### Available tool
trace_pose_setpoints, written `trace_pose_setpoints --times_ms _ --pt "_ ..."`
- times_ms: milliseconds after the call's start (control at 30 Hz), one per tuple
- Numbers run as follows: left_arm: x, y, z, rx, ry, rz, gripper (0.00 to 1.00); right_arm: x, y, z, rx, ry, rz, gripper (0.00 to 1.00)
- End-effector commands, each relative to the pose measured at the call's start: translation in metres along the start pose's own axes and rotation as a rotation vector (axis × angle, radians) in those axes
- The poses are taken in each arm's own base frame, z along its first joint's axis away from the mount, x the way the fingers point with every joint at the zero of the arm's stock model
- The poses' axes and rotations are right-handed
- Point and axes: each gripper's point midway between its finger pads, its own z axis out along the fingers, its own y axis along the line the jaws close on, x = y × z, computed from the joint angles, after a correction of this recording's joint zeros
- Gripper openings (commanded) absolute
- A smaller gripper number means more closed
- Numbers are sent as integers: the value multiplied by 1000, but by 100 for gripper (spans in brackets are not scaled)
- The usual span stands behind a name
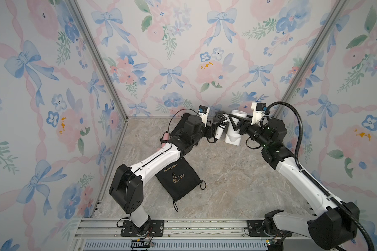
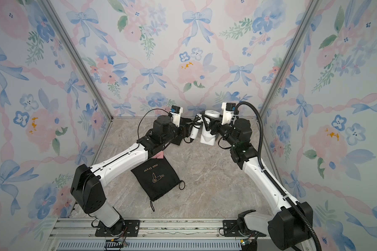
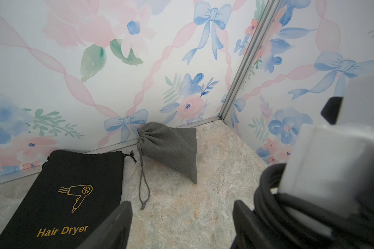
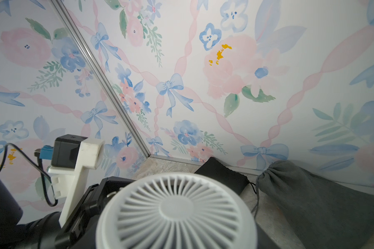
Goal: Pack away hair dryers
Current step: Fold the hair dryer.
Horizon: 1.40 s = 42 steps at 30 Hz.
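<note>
A white hair dryer [image 1: 232,137] [image 2: 207,139] hangs above the floor near the back wall, nozzle pointing down and forward. My right gripper [image 1: 236,125] [image 2: 209,126] is shut on its barrel. In the right wrist view its round rear grille [image 4: 177,211] hides the jaws. My left gripper [image 3: 181,207] [image 1: 213,130] is open with only bare floor between its fingers. The dryer's handle [image 3: 333,161] and coiled black cord [image 3: 268,194] lie just outside one finger. A bit of a pink hair dryer [image 1: 164,138] [image 2: 160,155] shows beside the left arm.
A black "Hair Dryer" pouch [image 1: 179,180] [image 2: 156,180] lies flat mid-floor. A second black pouch [image 3: 63,194] [image 4: 222,174] and a grey drawstring pouch [image 3: 171,151] [image 4: 322,204] lie along the back wall. Patterned walls close in the back and both sides.
</note>
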Motion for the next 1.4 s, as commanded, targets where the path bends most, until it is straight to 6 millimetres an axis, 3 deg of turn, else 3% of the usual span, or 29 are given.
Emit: trace_pose_setpoints --times_ms 0,1167,1367 --pt "15 -76 -2 246 53 11 76 -18 31 10 -113 -106 18 32" --pt "20 -91 -6 272 61 16 76 -21 24 19 -104 -143 33 32" --pt "12 -65 -15 214 42 28 76 -17 15 12 -73 -106 12 33"
